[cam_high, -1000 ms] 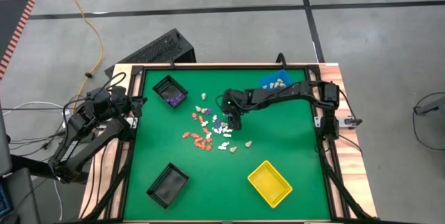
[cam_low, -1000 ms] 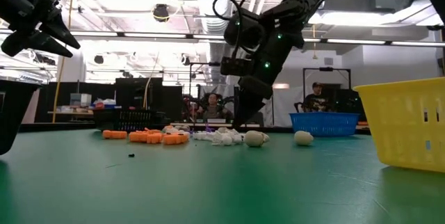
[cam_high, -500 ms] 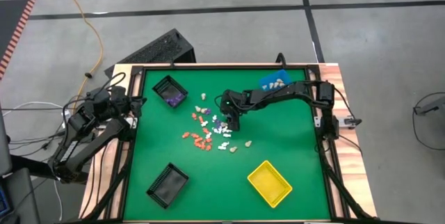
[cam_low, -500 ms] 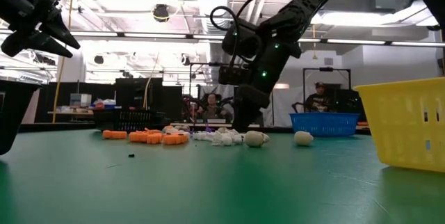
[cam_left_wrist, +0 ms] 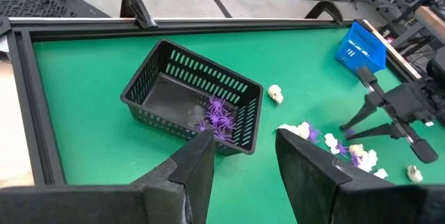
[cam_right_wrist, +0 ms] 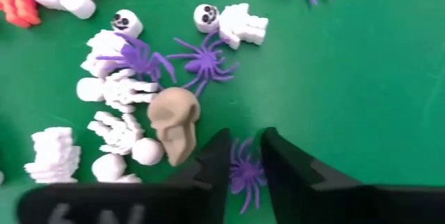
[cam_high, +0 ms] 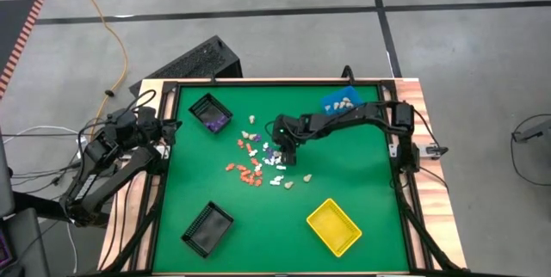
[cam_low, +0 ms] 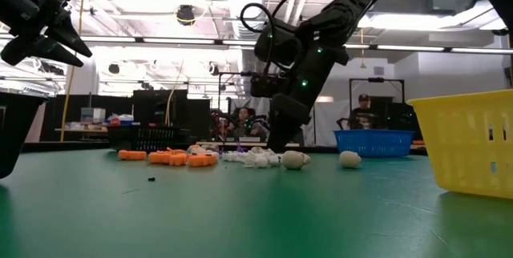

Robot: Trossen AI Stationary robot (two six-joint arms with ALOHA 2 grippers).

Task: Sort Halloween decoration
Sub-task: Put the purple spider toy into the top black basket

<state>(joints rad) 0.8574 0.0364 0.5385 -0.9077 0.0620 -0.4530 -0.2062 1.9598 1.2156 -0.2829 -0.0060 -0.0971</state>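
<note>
A: What is the largest thing here?

B: The green worktop (cam_high: 344, 182). Four bins sit on it: a yellow bin (cam_high: 334, 226) near the front on the right arm's side, a black bin (cam_high: 207, 227) near the front on the left arm's side, a blue bin (cam_high: 341, 101) at the far edge, and a second black bin (cam_high: 210, 112) at the far left with purple spiders (cam_left_wrist: 217, 115) inside.

A: And the arms?

B: The right arm reaches from its side to the middle of the worktop, and the right fingers (cam_high: 285, 153) point down into the pile. The left arm waits beyond the worktop's left edge, with the left fingers (cam_left_wrist: 243, 165) raised, apart and holding nothing.

A: Where are the decorations?

B: The Halloween decoration pieces (cam_high: 258, 161) lie scattered in the middle, between the bins. Orange pieces (cam_low: 168, 157) lie toward the left arm's side, white skeletons (cam_right_wrist: 115, 92) in the centre, and two beige pieces (cam_high: 297, 180) sit a little apart toward the yellow bin.

A: What are the right fingers doing?

B: They stand close together, one on each side of a purple spider (cam_right_wrist: 243, 174) lying on the worktop. I cannot tell whether they grip it. A beige skull (cam_right_wrist: 174, 123) lies just beside them, touching a white skeleton, and another purple spider (cam_right_wrist: 204, 62) lies just past it.
</note>
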